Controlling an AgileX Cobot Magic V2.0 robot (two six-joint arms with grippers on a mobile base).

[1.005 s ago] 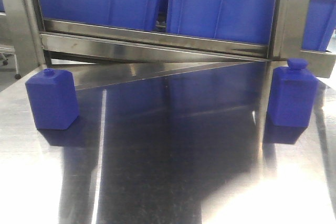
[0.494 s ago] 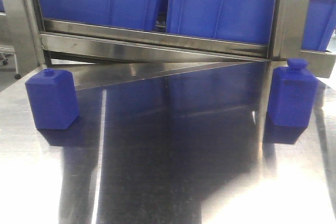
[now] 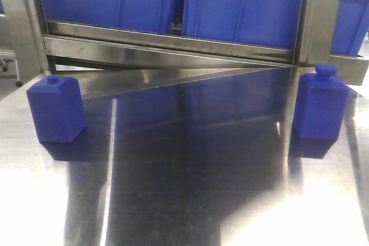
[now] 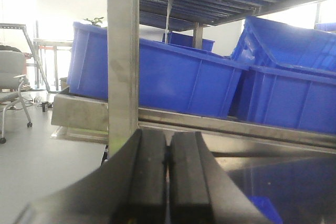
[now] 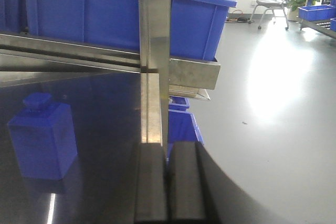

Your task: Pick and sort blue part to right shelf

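Observation:
Two blue parts shaped like square bottles stand on the steel table, one at the left and one at the right. Behind them runs the right shelf, its flat front rail carrying large blue bins. Neither gripper shows in the front view. In the left wrist view my left gripper is shut with nothing in it, facing a shelf post. In the right wrist view my right gripper is shut and empty, and a blue part stands to its left.
A vertical steel post rises just ahead of the right gripper. Another post divides the rack in the front view. A small blue bin sits low beyond the table edge. Office chairs stand on the open floor.

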